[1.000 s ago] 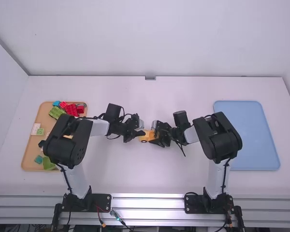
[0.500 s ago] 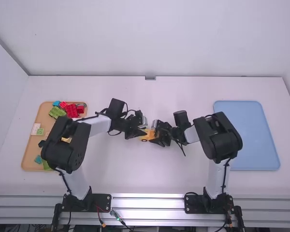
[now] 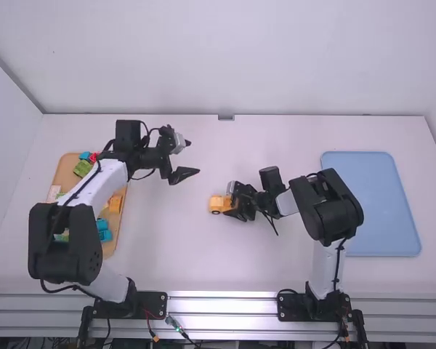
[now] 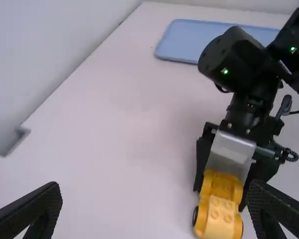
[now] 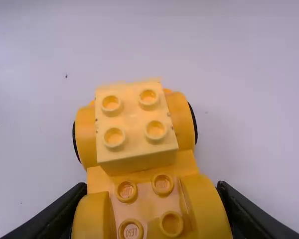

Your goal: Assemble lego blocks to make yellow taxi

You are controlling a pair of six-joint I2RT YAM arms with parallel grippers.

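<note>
And the left tool has been drawn back from the yellow car body, its fingers parted and nothing held! The body is kept clenched by the right tool, near mid-table. A pale block is seen seated between the rounded wheel arches at one end, so that placement looks finished; another brick may now be wanted from the tan tray. Smooth, glossy plastic is shown throughout, the boxy block topped by round studs, the arches edged by dark tyres.
</note>
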